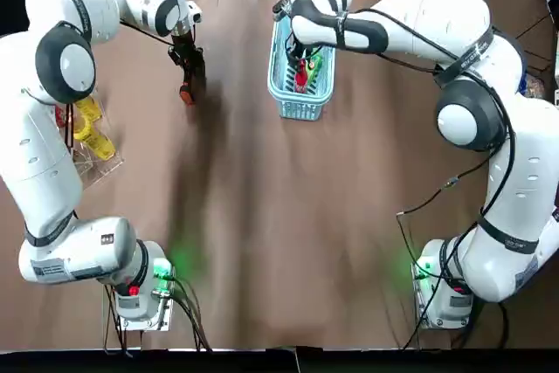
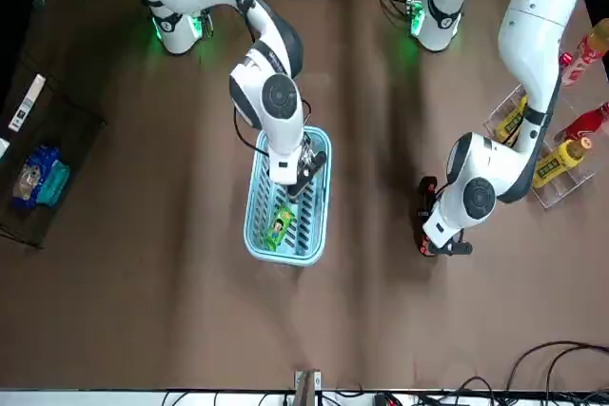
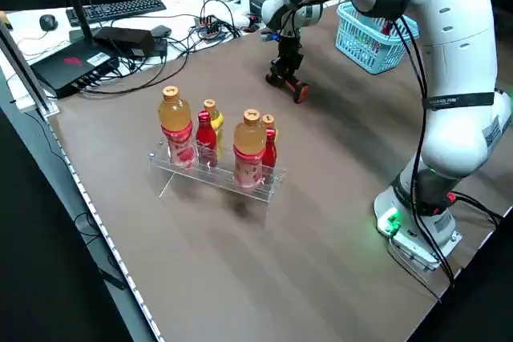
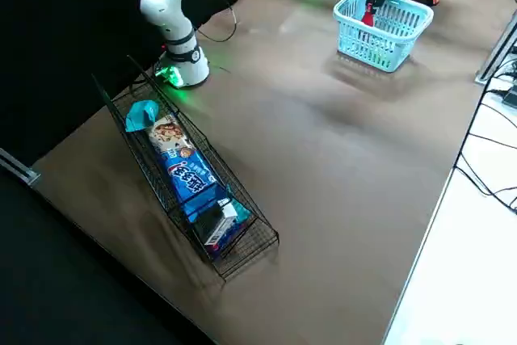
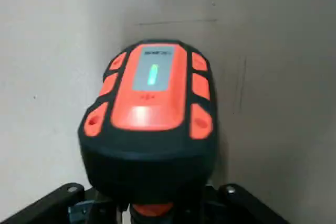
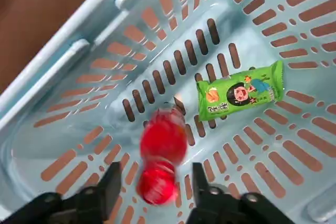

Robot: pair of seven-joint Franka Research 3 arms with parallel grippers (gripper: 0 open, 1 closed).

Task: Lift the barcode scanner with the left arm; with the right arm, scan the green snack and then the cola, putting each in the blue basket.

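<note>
My right gripper (image 6: pixel 156 187) hangs open inside the blue basket (image 1: pixel 301 111). The red cola bottle (image 6: pixel 161 148) sits between its fingers without touching either, and looks blurred. The green snack (image 6: pixel 240 92) lies flat on the basket floor beside the bottle. From above, the cola (image 1: pixel 300 77) and the snack (image 1: pixel 315 65) both show under my right wrist. My left gripper (image 1: pixel 187 60) is shut on the handle of the black and orange barcode scanner (image 5: pixel 152 114), on the left half of the table. The scanner (image 3: pixel 290 79) is held low, its orange tip close to the tabletop.
A clear rack of yellow and red drink bottles (image 3: pixel 216 142) stands by my left arm. A black wire basket of snack packs (image 4: pixel 190 175) sits at the table's right edge. Cables and a keyboard lie beyond the far edge.
</note>
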